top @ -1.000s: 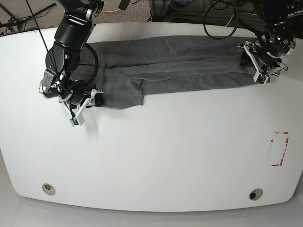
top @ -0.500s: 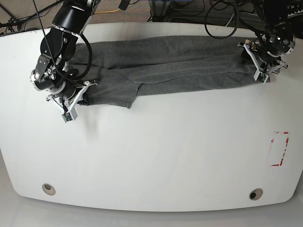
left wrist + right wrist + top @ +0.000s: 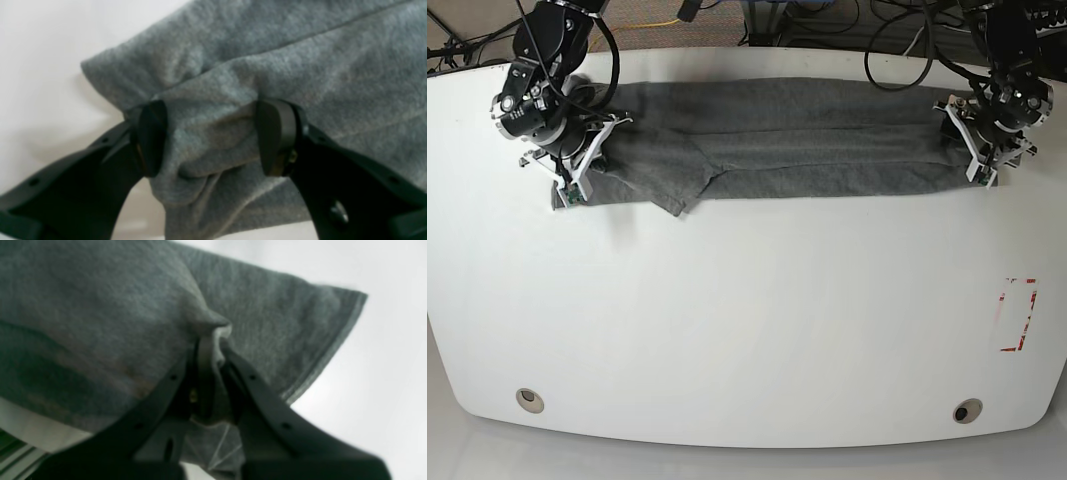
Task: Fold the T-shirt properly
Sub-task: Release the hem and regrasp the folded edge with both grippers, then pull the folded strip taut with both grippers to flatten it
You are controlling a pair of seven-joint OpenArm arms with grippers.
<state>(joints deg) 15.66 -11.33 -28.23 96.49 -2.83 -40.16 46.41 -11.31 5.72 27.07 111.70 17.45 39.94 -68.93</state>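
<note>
Table [image 3: 757, 330]: white, rounded corners, fills most of the base view. Lower two thirds carries no cloth; a red-marked patch [image 3: 1017, 315] sits near the right edge.

T-shirt [image 3: 807, 140]: grey knit, lies as a long narrow band across the upper part of the base frame, from the upper left to the upper right. Long axis runs left–right, roughly parallel to the table's far edge. Already doubled lengthwise, judging by the layered seams along the band. A loose flap [image 3: 677, 195] hangs down from the lower edge, left of centre, pointing toward lower frame. Which end holds the neck: cannot tell.

Right gripper [image 3: 577, 160], upper left of base view: at the band's left end. Right wrist view shows the jaws pressed nearly together on a thin ridge of cloth, hem edge [image 3: 337, 350] trailing off to the right of that frame.

Left gripper [image 3: 977, 145], upper right of base view: at the opposite end. Left wrist view shows the pads [image 3: 151, 136] set wide over the rumpled cloth, which is not gripped between them.

Judgement: only the right gripper holds the band, and its left part is slack, so the lengthwise fold may not stay aligned. The loose flap needs tucking before any crosswise fold.
</note>
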